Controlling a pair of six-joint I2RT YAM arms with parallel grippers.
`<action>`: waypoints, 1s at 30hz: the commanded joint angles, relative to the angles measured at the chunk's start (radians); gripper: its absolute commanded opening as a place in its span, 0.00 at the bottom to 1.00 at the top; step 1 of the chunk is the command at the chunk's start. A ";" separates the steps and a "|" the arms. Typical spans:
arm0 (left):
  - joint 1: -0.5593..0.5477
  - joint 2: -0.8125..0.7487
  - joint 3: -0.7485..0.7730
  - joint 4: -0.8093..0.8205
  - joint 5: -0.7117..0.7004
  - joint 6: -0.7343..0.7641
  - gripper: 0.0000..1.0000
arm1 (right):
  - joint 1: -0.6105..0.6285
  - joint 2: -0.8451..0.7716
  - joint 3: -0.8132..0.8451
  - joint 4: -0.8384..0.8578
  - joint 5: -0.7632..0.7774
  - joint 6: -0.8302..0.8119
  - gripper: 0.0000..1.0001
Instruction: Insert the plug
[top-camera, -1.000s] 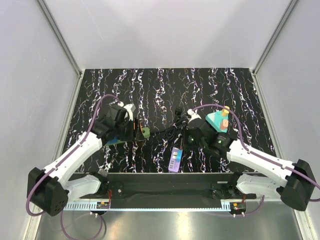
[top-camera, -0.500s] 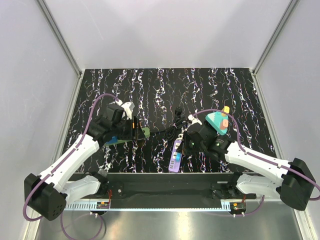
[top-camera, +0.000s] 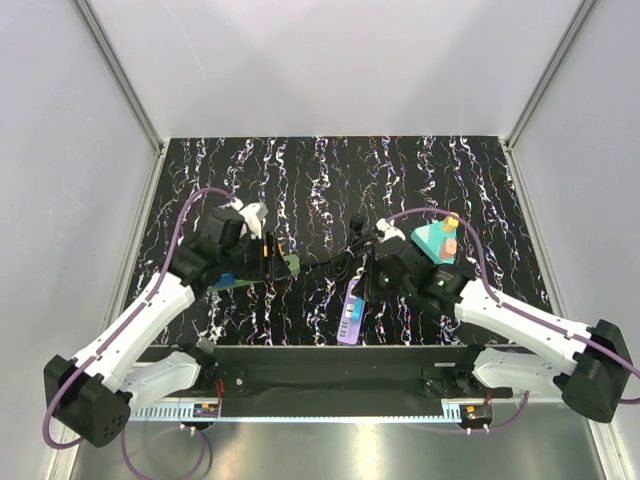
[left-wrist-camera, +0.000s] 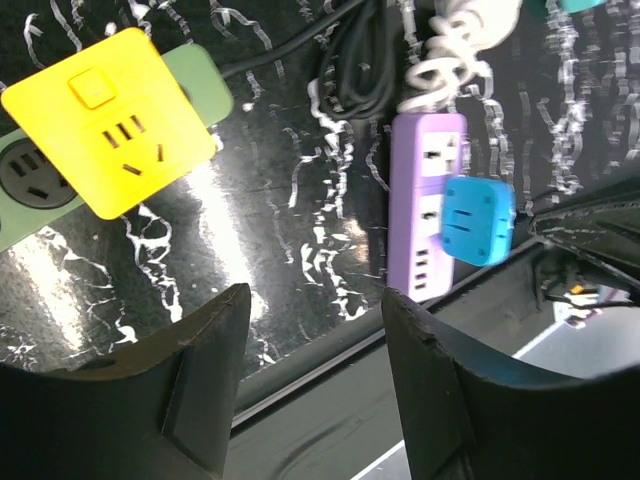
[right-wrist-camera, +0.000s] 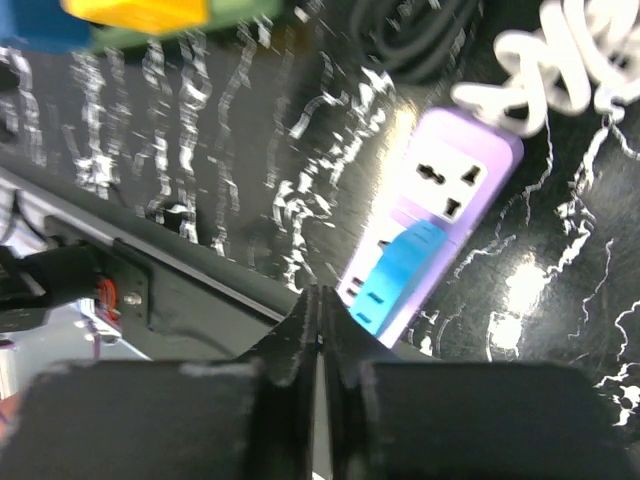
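Note:
A purple power strip (top-camera: 349, 320) lies near the table's front edge. It also shows in the left wrist view (left-wrist-camera: 425, 200) and the right wrist view (right-wrist-camera: 450, 200). A blue plug (right-wrist-camera: 400, 275) sits in the strip's middle socket and also shows in the left wrist view (left-wrist-camera: 478, 220). My right gripper (right-wrist-camera: 318, 297) is shut and empty, just above and to the right of the plug, apart from it; in the top view (top-camera: 372, 278) it hovers over the strip's far end. My left gripper (left-wrist-camera: 315, 300) is open and empty, left of the strip.
A yellow adapter (left-wrist-camera: 110, 120) sits on a green power strip (left-wrist-camera: 195, 80) under my left arm. A black cable (top-camera: 335, 262) and a white coiled cord (right-wrist-camera: 560, 70) lie behind the purple strip. A teal block (top-camera: 435, 243) stands at the right. The black front rail (top-camera: 330, 365) runs close below.
My right gripper dipped toward the purple strip half a second ago and has since drawn back up and away. My left arm shifted slightly left.

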 joint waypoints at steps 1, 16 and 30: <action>0.006 -0.074 0.084 0.035 0.069 0.007 0.60 | 0.003 -0.067 0.071 -0.029 0.044 -0.014 0.19; 0.006 -0.353 0.218 0.115 0.001 0.018 0.99 | 0.002 -0.434 0.268 -0.126 0.311 -0.017 1.00; 0.006 -0.448 0.208 0.190 -0.028 0.061 0.99 | 0.003 -0.525 0.310 -0.186 0.413 -0.083 1.00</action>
